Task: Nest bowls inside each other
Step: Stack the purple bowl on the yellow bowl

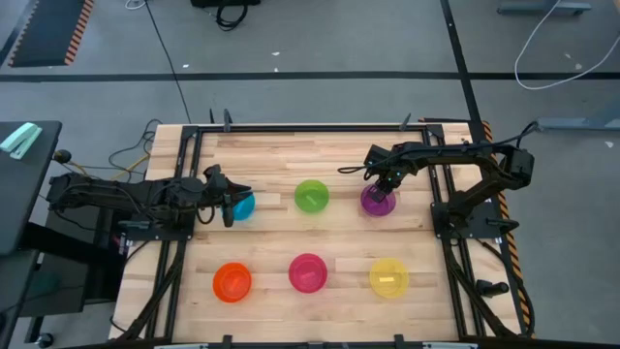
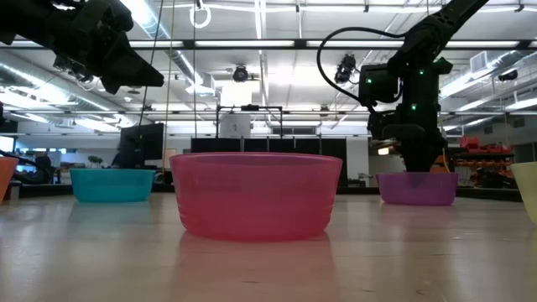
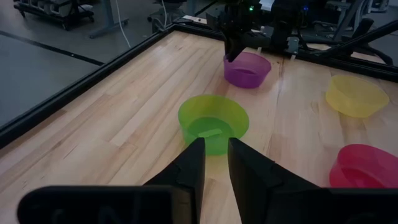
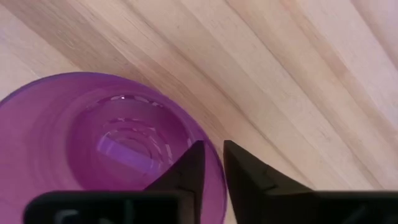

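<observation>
Six bowls rest on their bases on the wooden table: blue (image 1: 244, 205), green (image 1: 311, 195) and purple (image 1: 378, 201) in the far row, orange (image 1: 232, 282), pink (image 1: 307, 272) and yellow (image 1: 388, 277) in the near row. My right gripper (image 4: 212, 144) points down at the purple bowl (image 4: 93, 143), its fingers narrowly apart, one inside the rim and one outside. My left gripper (image 3: 216, 142) hangs above the blue bowl's left side (image 2: 112, 184), clear of it, its fingers slightly apart with nothing between them, pointing toward the green bowl (image 3: 213, 119). My right gripper comes from above with one finger (image 4: 194, 163) inside the purple bowl and the other (image 4: 241, 167) outside, astride its rim (image 4: 189, 129) on the bowl's far side. Whether the fingers touch the wall, I cannot tell. The bowl stands upright on the table.
A black metal frame (image 1: 291, 127) runs round the table's edges. Bare wood lies between the two rows of bowls and beyond the far row. Cables trail on the floor past the far edge.
</observation>
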